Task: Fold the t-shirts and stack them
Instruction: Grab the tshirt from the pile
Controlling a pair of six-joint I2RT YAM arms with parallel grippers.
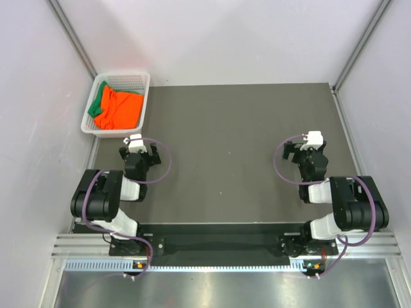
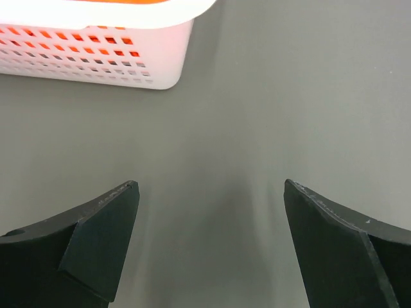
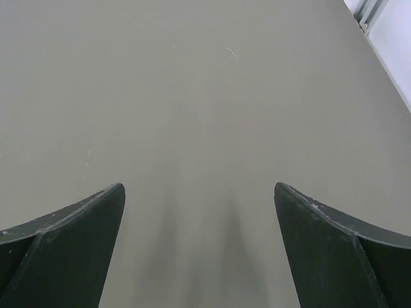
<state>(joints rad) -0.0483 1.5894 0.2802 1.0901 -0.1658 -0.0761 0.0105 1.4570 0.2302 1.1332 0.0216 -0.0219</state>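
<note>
The bright orange t-shirt point(image 1: 121, 108) lies crumpled in the white mesh basket point(image 1: 141, 78) at the table's far left corner. The dark green t-shirt point(image 1: 96, 106) lies under and beside it, showing at the basket's left side. My left gripper point(image 1: 142, 151) is open and empty, just in front of the basket. In the left wrist view its fingers point(image 2: 103, 237) frame bare table, with the basket wall point(image 2: 96, 54) ahead and orange showing through the mesh. My right gripper point(image 1: 304, 149) is open and empty over the table's right side, with bare table between its fingers point(image 3: 334, 244).
The dark grey table mat point(image 1: 225, 141) stretches between the arms. White walls with metal posts enclose the table on the left, back and right. The table's right edge shows in the right wrist view point(image 3: 379, 45).
</note>
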